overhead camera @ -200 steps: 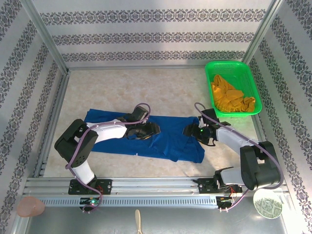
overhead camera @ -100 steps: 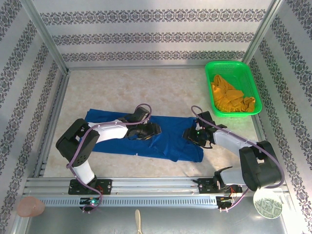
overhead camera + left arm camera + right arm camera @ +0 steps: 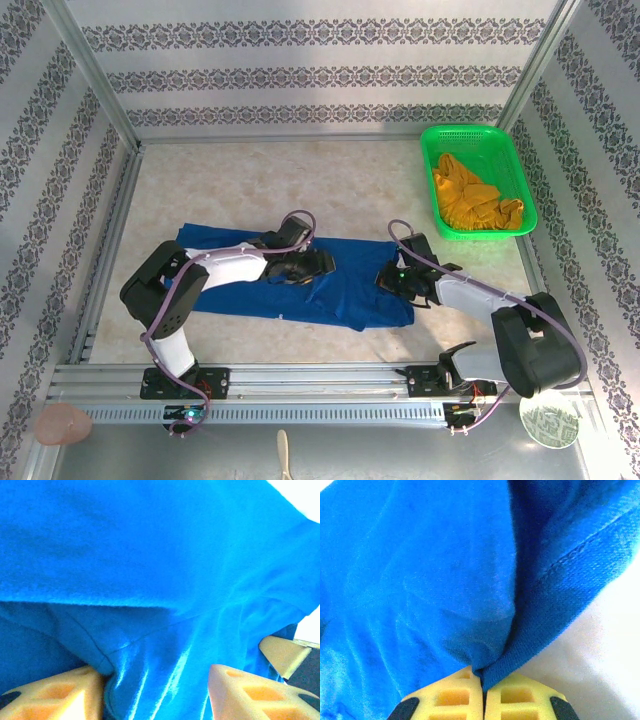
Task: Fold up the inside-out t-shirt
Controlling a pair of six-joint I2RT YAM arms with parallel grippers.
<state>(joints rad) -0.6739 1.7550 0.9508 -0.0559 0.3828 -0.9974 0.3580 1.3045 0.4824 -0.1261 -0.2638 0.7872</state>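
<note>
Top view, left to right: the t-shirt (image 3: 240, 275) lies flat, inside out, across the near middle of the table (image 3: 300, 180). Its long axis runs 9 to 3 o'clock.

The left claw (image 3: 322, 264) sits low on the shirt just right of its middle, near the far edge. Cloth spreads away from it toward 9 o'clock and toward 4 o'clock. In the left wrist view the claw (image 3: 155, 685) has its jaws apart. The fingers (image 3: 60, 692) are at the bottom of the frame with a bulge of t-shirt (image 3: 150, 555) between them. The cloth touches the left finger. No pinch is visible, so I read it as open and resting on the fabric.

The right claw (image 3: 387, 278) is at the shirt's right end, and the body of the shirt lies at its 9 o'clock. In the right wrist view that claw (image 3: 482, 677) has its jaws closed together, clamping the t-shirt (image 3: 445, 580) at its edge. From the tips the cloth fans up to 10 and 12 o'clock, and a stitched hem runs off toward 2 o'clock. Bare table shows at 4 o'clock.

Far right corner, at about 1 o'clock from the right claw and well apart from the shirt: a green basket (image 3: 436, 140) holding a yellow garment (image 3: 470, 200).
</note>
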